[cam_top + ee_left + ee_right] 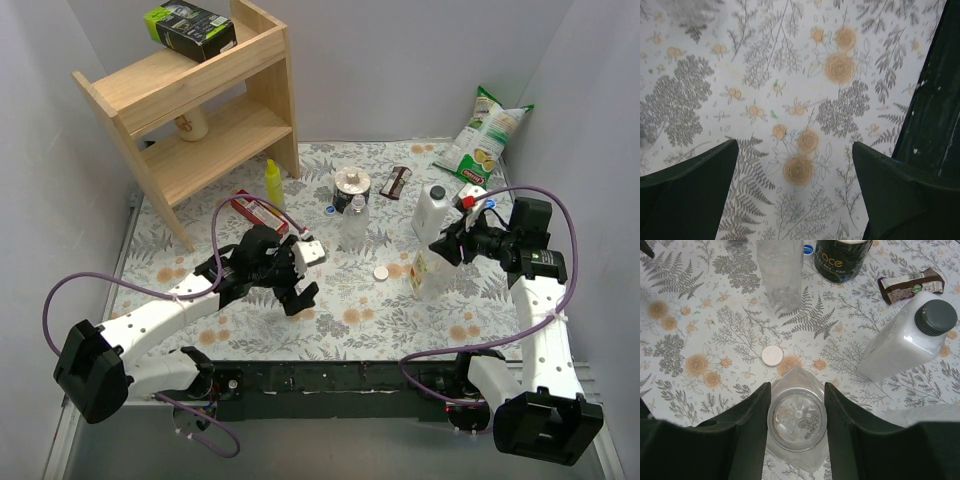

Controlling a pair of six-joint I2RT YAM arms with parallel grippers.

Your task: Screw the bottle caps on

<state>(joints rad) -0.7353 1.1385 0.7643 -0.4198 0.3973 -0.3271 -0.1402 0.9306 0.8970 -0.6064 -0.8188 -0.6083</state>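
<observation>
one bottle (pixel 797 422) upright, mouth up, inside right claw (pixel 797 390), white cap (pixel 772 355) flat

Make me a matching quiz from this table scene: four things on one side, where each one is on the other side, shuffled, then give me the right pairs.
Things
1. white bottle cap
2. green box
3. uncapped clear bottle
4. left hand

Places
A. on top of the wooden shelf
B. open above bare tablecloth
C. between the fingers of the right hand
D. lying flat on the tablecloth, touching nothing else

Pairs: 1-D, 2-A, 3-C, 4-B
</observation>
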